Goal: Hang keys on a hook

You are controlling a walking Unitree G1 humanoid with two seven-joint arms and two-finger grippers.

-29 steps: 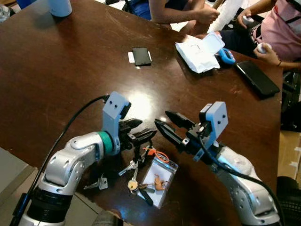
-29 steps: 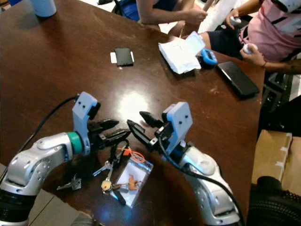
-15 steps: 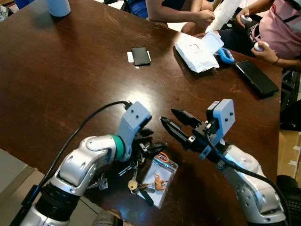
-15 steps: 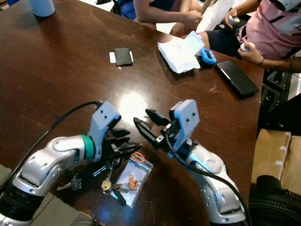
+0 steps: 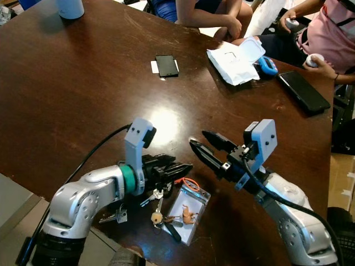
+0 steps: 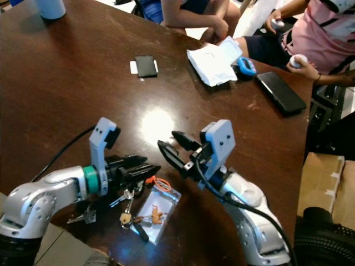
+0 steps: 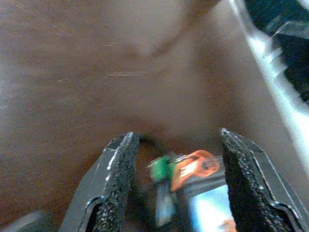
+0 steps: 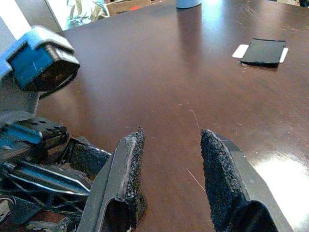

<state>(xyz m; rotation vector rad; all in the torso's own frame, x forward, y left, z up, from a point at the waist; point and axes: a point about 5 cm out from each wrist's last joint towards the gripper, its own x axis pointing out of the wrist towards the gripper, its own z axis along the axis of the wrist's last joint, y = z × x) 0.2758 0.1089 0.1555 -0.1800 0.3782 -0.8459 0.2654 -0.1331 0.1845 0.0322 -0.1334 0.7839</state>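
A bunch of keys (image 5: 157,209) lies on the dark wooden table (image 5: 83,100) near its front edge, joined to a clear card holder (image 5: 189,214) and an orange ring (image 5: 189,184). A separate key (image 5: 118,215) lies just left of the bunch. My left gripper (image 5: 184,167) is low over the top of the bunch, fingers pointing right. In the left wrist view it is open (image 7: 176,137), with the orange tag (image 7: 193,166) between its fingers. My right gripper (image 5: 199,142) hovers open a little to the right, pointing back at the left one, with nothing in it.
A flat black square on a white card lies mid-table, and a white packet (image 5: 236,61), a blue object (image 5: 267,65) and a phone (image 5: 302,91) lie at the far right. A pale cup (image 5: 70,6) stands far left. People sit along the far side. The table's front edge (image 5: 28,185) is close.
My left wrist has rolled back upright from its tilt over the keys, and its fingers now point right just above the bunch. The right gripper has shifted slightly right. The keys have not moved.
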